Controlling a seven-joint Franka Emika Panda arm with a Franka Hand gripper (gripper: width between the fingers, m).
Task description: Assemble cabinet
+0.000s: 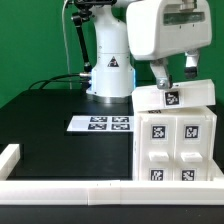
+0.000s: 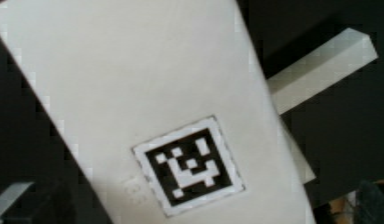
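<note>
The cabinet [image 1: 180, 150], a white box with several black-and-white tags on its facing side, stands at the exterior view's right. A white tagged panel [image 1: 175, 97] lies slightly tilted on its top. My gripper [image 1: 176, 80] hangs just above that panel, with one finger on either side of it and the jaws wide open. In the wrist view the panel [image 2: 144, 100] fills most of the picture and its tag [image 2: 192, 165] sits near my gripper [image 2: 192, 208]. Dark gaps separate the panel's edges from the fingers. A white bar [image 2: 322, 62] juts out past the panel.
The marker board [image 1: 100, 123] lies flat on the black table, to the left of the cabinet in the exterior view. A low white border wall [image 1: 60, 186] runs along the front and turns up at the left corner. The arm's base [image 1: 108, 70] stands behind the marker board.
</note>
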